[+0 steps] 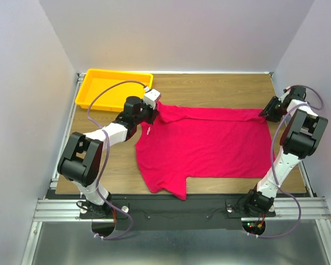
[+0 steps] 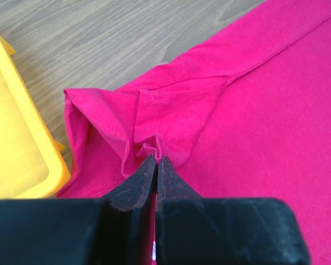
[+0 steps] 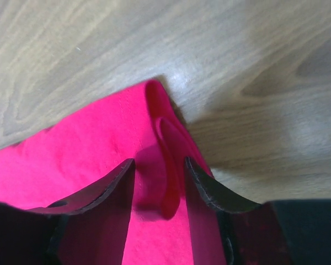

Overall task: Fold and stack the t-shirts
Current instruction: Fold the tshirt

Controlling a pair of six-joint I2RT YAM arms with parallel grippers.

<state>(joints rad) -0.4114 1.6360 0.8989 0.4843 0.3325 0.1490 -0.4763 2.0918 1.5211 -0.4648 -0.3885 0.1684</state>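
One bright pink t-shirt (image 1: 209,141), spread almost flat on the wood surface (image 1: 209,91), far left corner bunched up, far right corner curled.

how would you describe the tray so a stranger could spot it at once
Look at the wooden table and go to its far left corner. The tray sits there, just beyond the left gripper, which is shut on the t-shirt. It is the only yellow, rigid, walled thing; its neighbour is flat pink cloth.

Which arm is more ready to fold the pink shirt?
Probably left: the left hand is pinched shut on the t-shirt near a sleeve, while the right hand stands open around a corner.
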